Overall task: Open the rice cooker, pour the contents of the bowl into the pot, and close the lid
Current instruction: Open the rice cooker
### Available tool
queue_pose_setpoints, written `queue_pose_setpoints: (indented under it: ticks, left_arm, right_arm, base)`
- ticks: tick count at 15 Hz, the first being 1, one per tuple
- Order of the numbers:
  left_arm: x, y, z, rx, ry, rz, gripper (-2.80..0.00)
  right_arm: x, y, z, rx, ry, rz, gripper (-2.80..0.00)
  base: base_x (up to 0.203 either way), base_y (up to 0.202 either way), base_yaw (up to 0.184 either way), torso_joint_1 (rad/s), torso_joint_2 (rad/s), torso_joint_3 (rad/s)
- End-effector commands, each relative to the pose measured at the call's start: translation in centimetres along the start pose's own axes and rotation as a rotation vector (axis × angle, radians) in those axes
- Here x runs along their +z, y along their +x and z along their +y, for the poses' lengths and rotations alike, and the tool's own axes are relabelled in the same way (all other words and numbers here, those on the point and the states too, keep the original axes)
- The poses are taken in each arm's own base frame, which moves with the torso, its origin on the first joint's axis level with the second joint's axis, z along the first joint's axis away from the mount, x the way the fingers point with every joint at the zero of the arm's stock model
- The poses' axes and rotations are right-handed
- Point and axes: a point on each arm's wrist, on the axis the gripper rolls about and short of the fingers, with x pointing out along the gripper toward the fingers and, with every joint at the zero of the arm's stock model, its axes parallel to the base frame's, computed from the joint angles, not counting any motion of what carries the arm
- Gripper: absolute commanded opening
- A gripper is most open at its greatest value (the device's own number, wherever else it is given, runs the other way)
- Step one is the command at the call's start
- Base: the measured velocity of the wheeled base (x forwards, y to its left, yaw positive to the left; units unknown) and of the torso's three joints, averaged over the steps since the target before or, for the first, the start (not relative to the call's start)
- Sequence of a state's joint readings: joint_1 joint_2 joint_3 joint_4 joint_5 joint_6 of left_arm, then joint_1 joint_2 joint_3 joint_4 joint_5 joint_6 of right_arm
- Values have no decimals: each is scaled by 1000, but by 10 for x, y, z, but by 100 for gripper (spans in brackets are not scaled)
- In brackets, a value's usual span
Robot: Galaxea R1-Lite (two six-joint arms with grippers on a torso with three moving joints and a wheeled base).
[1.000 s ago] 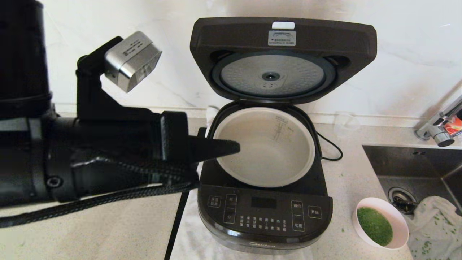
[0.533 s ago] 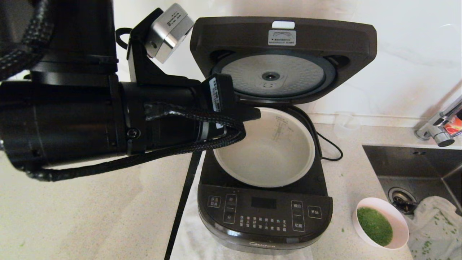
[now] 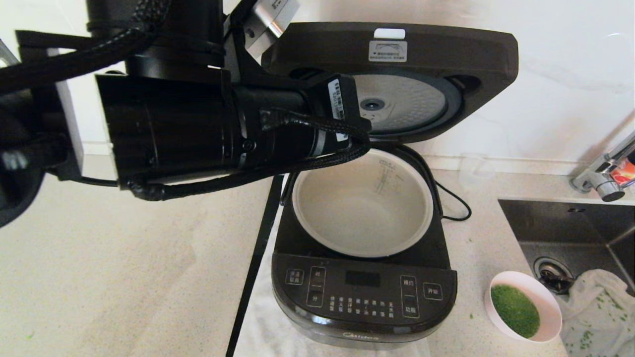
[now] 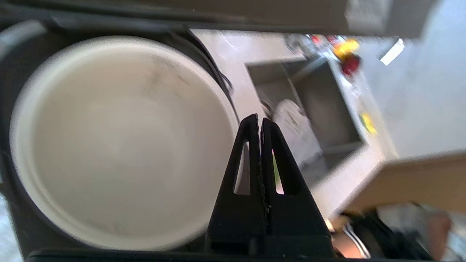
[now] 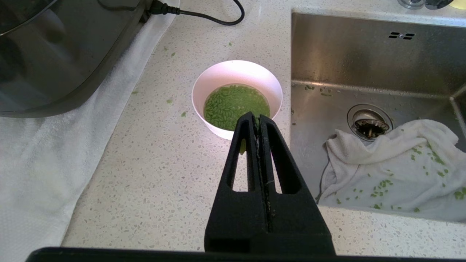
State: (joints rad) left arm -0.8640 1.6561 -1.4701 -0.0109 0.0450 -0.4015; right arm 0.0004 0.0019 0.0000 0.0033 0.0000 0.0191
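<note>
The black rice cooker [image 3: 364, 292] stands open, its lid [image 3: 397, 44] upright with the dimpled silver plate facing me. The pale grey pot [image 3: 362, 213] sits inside, empty. My left arm [image 3: 223, 124] hangs raised over the cooker's left side, in front of the lid's left part; its own wrist hides its fingers in the head view. In the left wrist view the left gripper [image 4: 259, 120] is shut and empty, above the pot [image 4: 109, 145]. The white bowl [image 5: 218, 72] of green bits [image 5: 233, 103] rests on the counter right of the cooker. My right gripper [image 5: 256, 118] hovers close before it, shut, holding nothing.
A steel sink [image 3: 570, 223] with a white cloth [image 3: 595, 302] lies right of the bowl [image 3: 550, 302], a faucet [image 3: 605, 178] behind it. The cooker's cord [image 3: 454, 203] trails at the back. A white towel [image 5: 36, 163] lies under the cooker. Green bits dot the counter.
My left arm has swung back from the pot's left rim to the lid's left side, uncovering the pot. Cooker and bowl have not moved.
</note>
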Motion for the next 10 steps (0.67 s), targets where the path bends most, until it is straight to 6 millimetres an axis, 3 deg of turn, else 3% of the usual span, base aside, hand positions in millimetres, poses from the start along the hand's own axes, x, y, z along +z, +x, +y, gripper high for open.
queue_pose_setpoints:
  ticks: [1,10]
  left_arm:
    - [1,17,0,44,18,-20,-280]
    - [27,42,10,91,62,-114,-280]
  right_arm:
    - [0,0,0,0,-1,1,-280]
    - [0,0,0,0,0,-1,-280]
  base:
    - [0,0,0,0,0,0]
    - [0,0,0,0,0,0]
